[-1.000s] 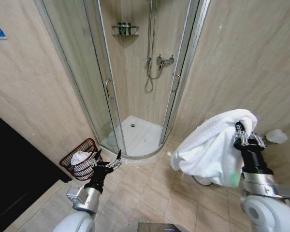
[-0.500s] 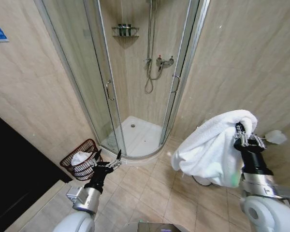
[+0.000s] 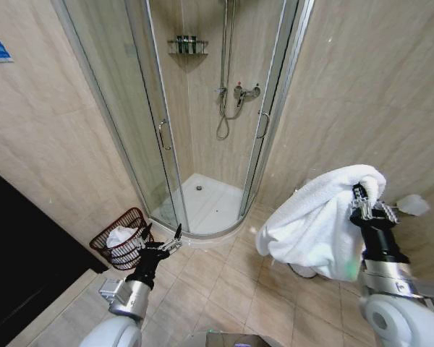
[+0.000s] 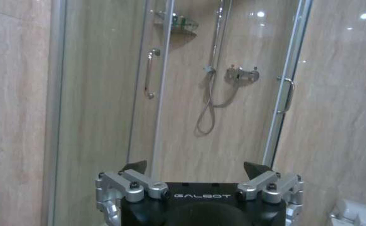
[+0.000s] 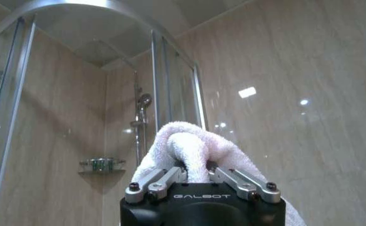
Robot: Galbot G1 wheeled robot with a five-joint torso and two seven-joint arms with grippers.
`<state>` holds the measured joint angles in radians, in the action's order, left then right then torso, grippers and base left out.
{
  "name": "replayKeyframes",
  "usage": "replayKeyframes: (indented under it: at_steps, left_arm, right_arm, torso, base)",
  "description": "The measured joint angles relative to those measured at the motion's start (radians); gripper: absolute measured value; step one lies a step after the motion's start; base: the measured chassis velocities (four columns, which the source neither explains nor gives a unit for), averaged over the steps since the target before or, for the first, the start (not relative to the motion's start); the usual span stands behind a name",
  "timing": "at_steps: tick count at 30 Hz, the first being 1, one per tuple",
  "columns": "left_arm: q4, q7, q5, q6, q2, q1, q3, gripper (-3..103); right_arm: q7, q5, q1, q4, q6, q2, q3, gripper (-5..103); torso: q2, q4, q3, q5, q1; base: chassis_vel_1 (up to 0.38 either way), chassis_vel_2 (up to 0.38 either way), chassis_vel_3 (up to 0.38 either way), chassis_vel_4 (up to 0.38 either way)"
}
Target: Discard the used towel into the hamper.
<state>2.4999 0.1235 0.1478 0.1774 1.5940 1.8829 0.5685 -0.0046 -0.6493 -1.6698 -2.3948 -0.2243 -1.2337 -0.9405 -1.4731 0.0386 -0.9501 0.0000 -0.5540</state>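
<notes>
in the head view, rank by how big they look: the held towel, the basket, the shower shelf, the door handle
1. Towel, held by the right hand, nearest the camera.
2. Basket.
3. Shower shelf and left door handle look similar; both sit far back, so unranked.

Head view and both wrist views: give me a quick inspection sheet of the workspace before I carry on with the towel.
Surface: beige tiled floor, nothing lying loose on it.
Job's things: white towel clamped and draped at the right gripper; hamper on the floor by the shower door, white cloth already inside.
Clutter: white object at the right wall, unclear what.
Grippers: right gripper raised, shut on the towel; left gripper low beside the hamper, open, empty.
Cables: nothing seen.
Surroundings: glass corner shower enclosure, hose and mixer, corner shelf with bottles; dark door at left.
</notes>
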Motion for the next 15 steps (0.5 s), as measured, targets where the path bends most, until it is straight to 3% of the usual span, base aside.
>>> replayKeyframes:
  at_steps: [15]
  left_arm:
    - [0.0,0.0,0.0,0.0,0.0,0.0,0.0,100]
  right_arm:
    - [0.002,0.0,0.004,0.001,-0.003,0.004,-0.001,13]
  torso:
    - [0.004,0.0,0.002,0.0,0.002]
  base:
    - [0.058,0.056,0.059,0.064]
